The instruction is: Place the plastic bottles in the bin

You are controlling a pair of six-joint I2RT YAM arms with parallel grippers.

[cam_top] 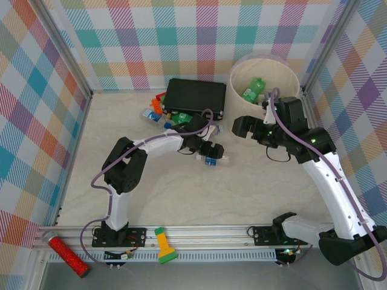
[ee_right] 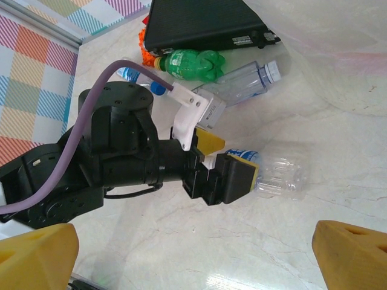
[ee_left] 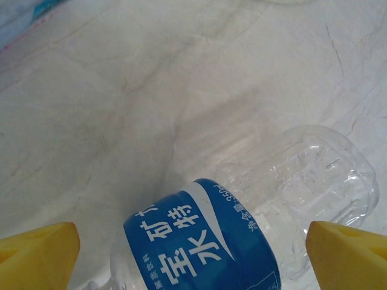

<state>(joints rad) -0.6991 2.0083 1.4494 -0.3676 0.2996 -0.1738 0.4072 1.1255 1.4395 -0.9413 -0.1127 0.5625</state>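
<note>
Bare counter (cam_top: 181, 199) nearside, black case (cam_top: 195, 98) crowding beyond. The bottle (ee_left: 248, 223) lies between your spread left jaws; your right jaws spread too.

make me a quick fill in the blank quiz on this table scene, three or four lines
1. The clear bottle between the left gripper's fingers has a ___ label.
2. A bottle lying inside the bin is ___ in colour.
3. The flat case to the left of the bin is ___ in colour.
4. The right gripper is ___, with nothing between its fingers.

Missing words: blue; green; black; open.
</note>
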